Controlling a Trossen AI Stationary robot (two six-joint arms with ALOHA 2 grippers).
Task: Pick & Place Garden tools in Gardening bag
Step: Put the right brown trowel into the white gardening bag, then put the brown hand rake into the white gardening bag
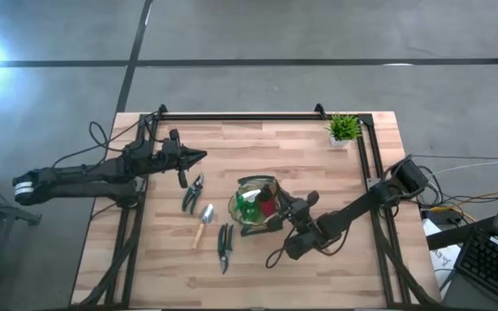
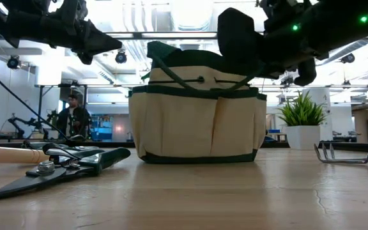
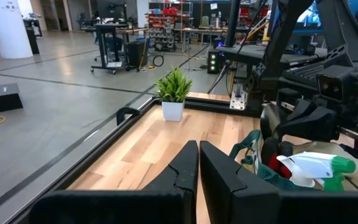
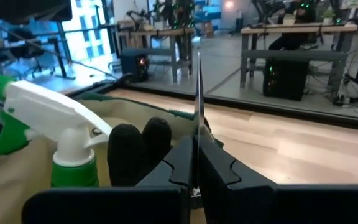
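Note:
The gardening bag (image 1: 242, 192) stands upright mid-table (image 2: 197, 124). The green spray bottle (image 1: 249, 207) and a red-and-black piece (image 1: 269, 207) stick out of its top. My right gripper (image 1: 285, 212) is shut at the bag's right rim, beside the bottle (image 4: 48, 118) and two black rounded ends (image 4: 138, 149). Black pruning shears (image 1: 193, 194), a wood-handled trowel (image 1: 204, 223) and a second dark pair of shears (image 1: 225, 246) lie flat left of the bag. A rake (image 2: 344, 155) lies right of it. My left gripper (image 1: 199, 157) hovers shut, level, at the far left. My right gripper is shut at the bag's rim, roughly level, reaching in from the table's right. A thin bright line (image 4: 197, 93) rises in line with the seam between its fingers. Whether that is a held thing, and whether the fingers touch the bag, I cannot tell.
A little potted plant (image 1: 344, 130) stands at the far right corner. A black frame rail (image 1: 258, 116) runs along the far edge and down both sides. Bare wood lies between the bag and the plant. A person (image 2: 74, 115) stands in the room behind.

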